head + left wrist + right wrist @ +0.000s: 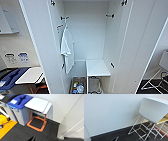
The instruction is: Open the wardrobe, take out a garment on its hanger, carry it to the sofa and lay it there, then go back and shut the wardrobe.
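Observation:
The wardrobe [85,32] stands straight ahead in the head view with both white doors swung wide, the left door [40,45] and the right door [140,45]. Its inside is white. A white T-shirt [67,48] hangs on a hanger against the inner left side. A white shelf block [97,67] fills the lower right of the inside. A dark tip of my left gripper [33,138] shows at the edge of the left wrist view above dark carpet. A like tip of my right gripper [115,138] shows in the right wrist view.
A blue-lidded grey bin [20,101] and a small white table on an orange frame [36,104] stand left of the wardrobe. A white chair with wire legs [152,109] stands to the right. A box of small items [78,87] sits on the wardrobe floor.

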Controlling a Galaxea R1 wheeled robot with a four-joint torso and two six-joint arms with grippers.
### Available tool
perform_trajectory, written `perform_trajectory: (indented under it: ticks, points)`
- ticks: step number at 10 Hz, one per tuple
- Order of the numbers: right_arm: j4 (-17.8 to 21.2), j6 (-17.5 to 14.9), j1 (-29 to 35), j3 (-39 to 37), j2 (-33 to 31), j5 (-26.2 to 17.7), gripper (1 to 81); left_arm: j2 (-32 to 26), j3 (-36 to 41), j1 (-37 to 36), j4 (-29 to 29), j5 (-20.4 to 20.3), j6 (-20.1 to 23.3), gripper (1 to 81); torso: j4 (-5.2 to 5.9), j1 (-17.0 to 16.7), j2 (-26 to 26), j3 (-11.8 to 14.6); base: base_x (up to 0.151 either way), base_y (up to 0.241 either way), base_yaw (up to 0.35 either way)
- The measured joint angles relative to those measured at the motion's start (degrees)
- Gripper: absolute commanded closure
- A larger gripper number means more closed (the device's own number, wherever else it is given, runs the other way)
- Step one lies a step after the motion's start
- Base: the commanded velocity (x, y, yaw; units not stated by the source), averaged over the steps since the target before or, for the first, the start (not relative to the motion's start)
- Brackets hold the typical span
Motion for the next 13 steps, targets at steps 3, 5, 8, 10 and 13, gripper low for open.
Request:
perform_trajectory:
  ticks: [3, 5, 8, 10, 13]
  points:
    - [7.5, 0.0, 1.8, 12.0, -2.3, -5.3, 1.0, -2.0, 4.2, -12.3, 0.5, 8.4, -0.4, 1.0, 0.0, 0.0, 0.0, 0.0, 0.0, 0.0, 0.0]
    - [15.2, 0.0, 3.3, 21.2, -2.9, -7.7, 1.0, -0.9, 8.5, -20.5, 0.6, 14.8, -0.6, 1.0, 0.0, 0.0, 0.0, 0.0, 0.0, 0.0, 0.0]
    - [27.7, 0.0, 4.5, 30.2, -4.3, -10.3, 1.0, 6.7, 11.3, -29.1, -1.4, 23.1, -0.9, 1.0, 0.0, 0.0, 0.0, -0.1, 0.0, 0.0, 0.0]
    - [32.1, 0.0, 5.4, 34.3, -5.2, -10.0, 1.0, 12.8, 11.9, -31.5, -3.7, 26.5, -1.2, 1.0, 0.0, 0.1, 0.1, -0.1, 0.0, 0.0, 0.0]
    - [34.6, 0.3, 4.7, 42.3, -7.1, -9.7, 1.0, 20.8, 10.3, -31.8, -5.2, 30.9, -1.4, 1.0, 0.0, 0.2, 0.1, -0.1, 0.0, 0.0, 0.0]
